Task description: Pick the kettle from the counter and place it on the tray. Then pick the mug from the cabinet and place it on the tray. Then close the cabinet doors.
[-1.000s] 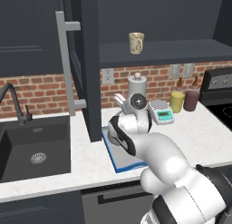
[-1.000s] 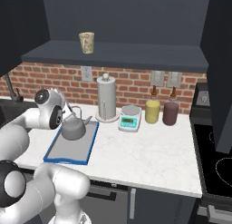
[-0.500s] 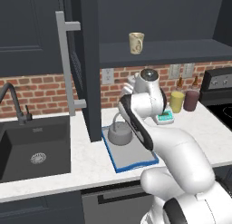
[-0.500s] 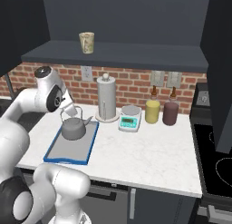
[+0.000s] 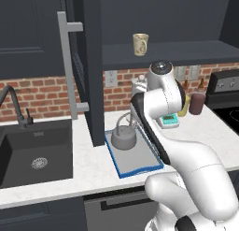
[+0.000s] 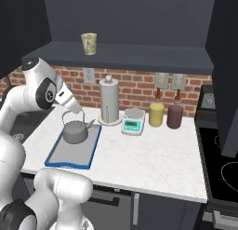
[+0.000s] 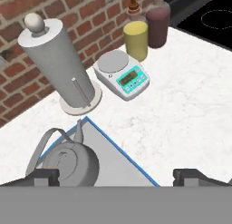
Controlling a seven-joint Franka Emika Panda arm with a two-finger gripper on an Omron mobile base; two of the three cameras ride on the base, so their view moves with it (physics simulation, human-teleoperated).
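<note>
1. Since a second ago the arm has lifted away from the kettle and swung up; the gripper, which hung low over the tray, now sits higher, above the tray's far end
2. The kettle has not shifted: it stands upright on the far end of the tray, free of the gripper, in all three views
3. The gripper's fingertips stand spread wide with nothing between them
4. No brand or readable writing shows; the small white scale has a teal panel with a dark display and tiny buttons, too small to read
5. The kettle is squat, rounded grey metal with a thin arched loop handle and a short spout towards the tall grey cylinder
6. The tray is flat grey with a blue rim, on the white counter
7. The mug, cream and mottled, stands on the open cabinet shelf, above and well apart from the tray
8. A cabinet door stands open
</note>
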